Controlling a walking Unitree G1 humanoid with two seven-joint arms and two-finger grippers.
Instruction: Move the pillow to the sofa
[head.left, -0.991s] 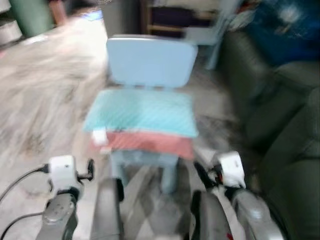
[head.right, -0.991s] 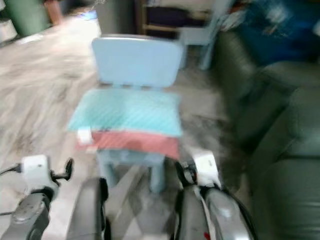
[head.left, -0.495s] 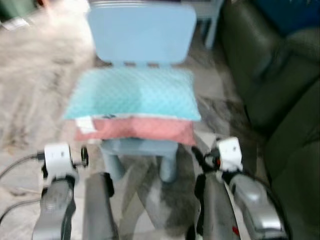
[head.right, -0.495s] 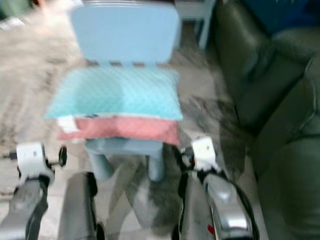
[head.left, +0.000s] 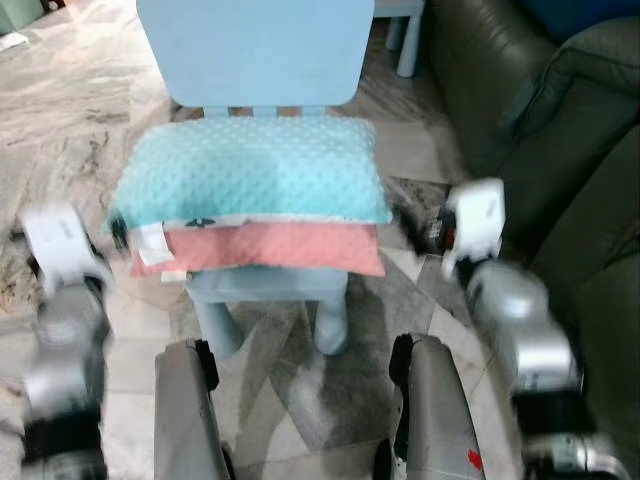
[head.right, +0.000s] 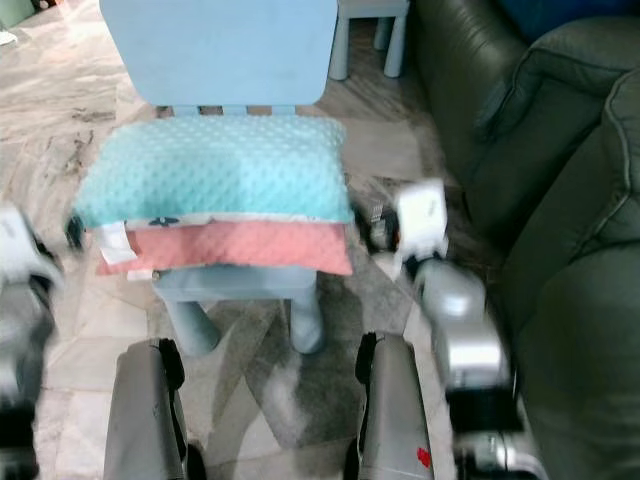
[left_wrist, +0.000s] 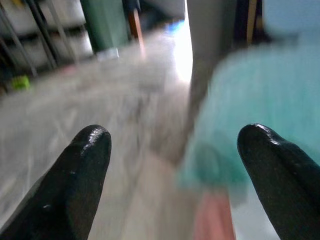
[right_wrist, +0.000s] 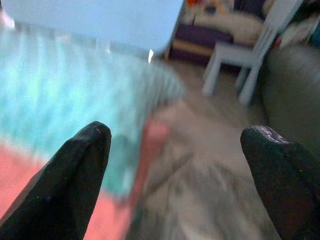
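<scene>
Both arms have come up and spread out since a second ago, and your camera has moved closer and tipped down, so the chair sits nearer to you now. Your left gripper (left_wrist: 172, 170) is just off the left end of the pillow, and its two black fingers (left_wrist: 80, 175) are wide apart with nothing between them. Your right gripper (right_wrist: 175, 170) is just off the right end, and its fingers (right_wrist: 75, 170) are wide apart too, holding nothing. Both arms look blurry.

You can see the pillow (head.left: 250, 170) lying flat on the seat of the small blue chair (head.left: 250, 50). It is light blue-green with little bumps. It rests on top of a pink cushion (head.left: 270, 248), which sticks out at the front edge. A white tag (head.left: 152, 243) hangs at the left front corner.

On your right is the dark green sofa (head.left: 560, 110), close to the chair, with a strip of floor between them. Your right arm (head.left: 515, 330) hangs in that gap, near the sofa's front. A second small blue chair stands behind the chair, beside the sofa.

The floor (head.left: 60, 130) is pale stone with grey streaks. Your two grey legs (head.left: 190, 410) stand right in front of the chair. In the left wrist view you can make out a green bin (left_wrist: 105, 22) far back, all blurred.
</scene>
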